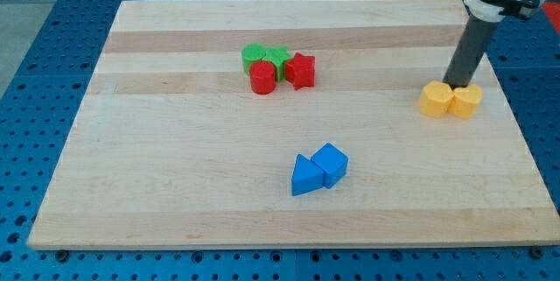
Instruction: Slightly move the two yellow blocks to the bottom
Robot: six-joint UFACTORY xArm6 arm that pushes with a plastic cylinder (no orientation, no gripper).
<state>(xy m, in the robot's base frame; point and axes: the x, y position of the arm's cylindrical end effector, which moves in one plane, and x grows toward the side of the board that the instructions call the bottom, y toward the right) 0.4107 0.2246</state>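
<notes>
Two yellow blocks sit side by side at the view's right: a yellow block (435, 100) on the left and a yellow block (466, 101) on the right, touching each other. Their exact shapes are hard to make out. My tip (453, 84) stands just above them in the view, at the seam between the two, touching or nearly touching their upper edges. The dark rod rises from there to the view's top right corner.
A red cylinder (262, 78), a red star (300, 70) and two green blocks (254, 54) (277, 57) cluster at the top centre. A blue triangle (305, 177) and a blue cube (332, 163) sit together at the lower centre. The board's right edge (522, 132) is near the yellow blocks.
</notes>
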